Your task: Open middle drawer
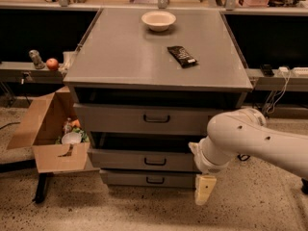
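Note:
The grey cabinet (154, 61) has three drawers. The middle drawer (120, 159) is the second one, a flat grey front with a small dark loop handle (155, 161) and a dark gap above it. The taller top drawer (115, 118) sits above it and the narrow bottom drawer (125, 178) below. My white arm (240, 143) reaches in from the right, and it covers the right ends of the middle and bottom drawer fronts. My gripper (204, 190) hangs at the arm's lower end, near the floor, right of and below the middle handle, not touching it.
A white bowl (159, 19) and a dark snack packet (182, 56) lie on the cabinet top. An open cardboard box (48, 143) with items stands at the cabinet's left. A red apple (52, 63) sits on a low shelf at left. Cables hang at right.

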You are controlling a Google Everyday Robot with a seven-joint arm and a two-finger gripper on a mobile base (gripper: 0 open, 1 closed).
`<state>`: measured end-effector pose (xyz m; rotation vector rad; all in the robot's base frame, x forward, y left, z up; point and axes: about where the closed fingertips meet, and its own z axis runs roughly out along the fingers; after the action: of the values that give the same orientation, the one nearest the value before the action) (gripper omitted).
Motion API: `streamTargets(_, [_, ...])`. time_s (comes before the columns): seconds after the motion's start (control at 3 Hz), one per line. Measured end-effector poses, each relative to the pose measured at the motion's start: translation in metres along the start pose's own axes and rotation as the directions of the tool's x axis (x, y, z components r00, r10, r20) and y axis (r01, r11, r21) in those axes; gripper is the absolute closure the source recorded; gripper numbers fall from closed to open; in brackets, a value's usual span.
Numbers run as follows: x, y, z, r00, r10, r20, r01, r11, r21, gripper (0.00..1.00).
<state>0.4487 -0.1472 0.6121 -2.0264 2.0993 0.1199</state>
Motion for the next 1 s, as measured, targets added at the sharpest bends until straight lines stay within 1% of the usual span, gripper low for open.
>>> streamTargets(0.33, [0.006, -0.013, 0.046, 0.998, 0.018, 0.053, -0.018, 0.9998, 0.001, 0.0])
streamTargets(0.67, [0.006, -0.014, 0.05, 0.999, 0.014, 0.045, -0.014, 0.9999, 0.009, 0.0])
streamTargets(1.0, [0.013, -0.036, 0.09, 0.999, -0.027, 0.03, 0.026, 0.9986, 0.046, 0.0])
